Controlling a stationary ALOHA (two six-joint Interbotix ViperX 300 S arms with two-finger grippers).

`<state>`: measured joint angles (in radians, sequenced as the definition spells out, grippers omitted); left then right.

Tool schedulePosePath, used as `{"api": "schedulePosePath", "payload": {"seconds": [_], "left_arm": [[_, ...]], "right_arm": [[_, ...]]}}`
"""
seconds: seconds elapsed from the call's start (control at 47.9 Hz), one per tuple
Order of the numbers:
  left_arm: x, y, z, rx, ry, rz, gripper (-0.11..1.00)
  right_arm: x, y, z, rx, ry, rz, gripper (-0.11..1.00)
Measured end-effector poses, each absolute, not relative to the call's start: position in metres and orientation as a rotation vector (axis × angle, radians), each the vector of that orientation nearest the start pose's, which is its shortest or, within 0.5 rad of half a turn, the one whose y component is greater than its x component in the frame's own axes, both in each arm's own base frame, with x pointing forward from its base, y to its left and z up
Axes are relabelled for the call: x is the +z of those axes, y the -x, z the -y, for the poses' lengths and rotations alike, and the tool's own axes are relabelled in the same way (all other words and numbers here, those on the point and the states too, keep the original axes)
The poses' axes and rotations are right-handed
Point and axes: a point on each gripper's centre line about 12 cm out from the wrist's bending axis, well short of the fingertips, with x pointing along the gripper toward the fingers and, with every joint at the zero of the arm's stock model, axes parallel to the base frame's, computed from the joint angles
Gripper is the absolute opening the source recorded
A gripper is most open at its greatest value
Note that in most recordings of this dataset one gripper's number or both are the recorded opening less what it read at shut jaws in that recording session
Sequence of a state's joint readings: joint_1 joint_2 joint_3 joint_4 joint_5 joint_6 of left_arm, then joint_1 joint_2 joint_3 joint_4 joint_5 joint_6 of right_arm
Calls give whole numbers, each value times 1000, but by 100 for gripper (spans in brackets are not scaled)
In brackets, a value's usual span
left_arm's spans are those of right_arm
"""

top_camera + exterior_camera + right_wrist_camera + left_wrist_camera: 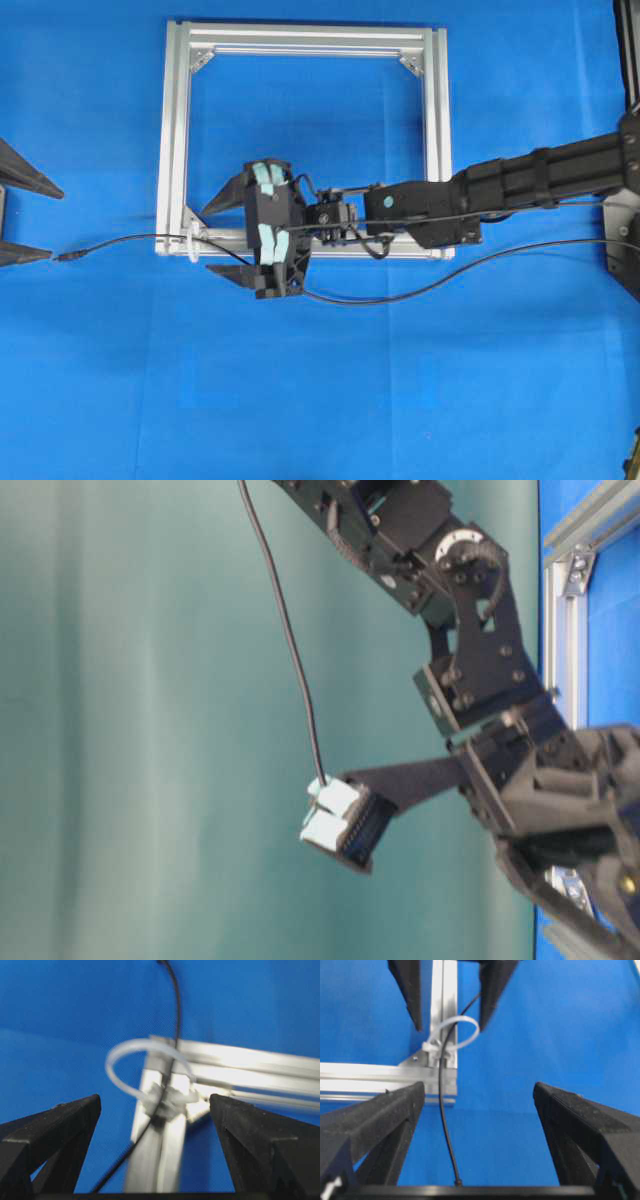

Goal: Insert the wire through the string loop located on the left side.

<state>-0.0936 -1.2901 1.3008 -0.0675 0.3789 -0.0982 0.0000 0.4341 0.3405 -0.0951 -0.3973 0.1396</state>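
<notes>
The string loop (192, 243) is a whitish ring tied to the near left corner of the silver frame (172, 130). The black wire (400, 294) runs in from the right, passes through the loop, and ends in a plug (68, 257) lying on the blue mat. My right gripper (206, 239) is open, its fingers on either side of the loop corner, holding nothing. My left gripper (56, 222) is open at the left edge, with the plug near its lower finger, untouched. The left wrist view shows the wire (442, 1110) threaded through the loop (467, 1035). The right wrist view shows the loop (131, 1046).
The frame lies flat on the blue mat (320, 400). The right arm (520, 185) stretches across the frame's right rail. The wire's slack curves over the mat in front of the frame. Open mat lies to the front and left.
</notes>
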Motion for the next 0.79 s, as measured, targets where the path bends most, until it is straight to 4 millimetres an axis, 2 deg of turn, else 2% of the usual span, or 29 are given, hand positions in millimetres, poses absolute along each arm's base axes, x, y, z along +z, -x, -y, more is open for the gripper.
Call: {"api": "schedulePosePath", "payload": {"seconds": [0.229,0.501,0.647,0.793], "left_arm": [[220,-137,16,-86,144,-396,85],[220,-137,16,-86,144,-394,85],[220,-137,16,-86,144,-394,85],[220,-137,16,-86,141,-394,85]], "right_arm": [[157,-489,-3,24,-59,-329,96],[191,-476,-2,20,-55,-309,96],[201,-473,-2,18,-52,-310,96],[202,-473,-1,16,-52,-310,96]]}}
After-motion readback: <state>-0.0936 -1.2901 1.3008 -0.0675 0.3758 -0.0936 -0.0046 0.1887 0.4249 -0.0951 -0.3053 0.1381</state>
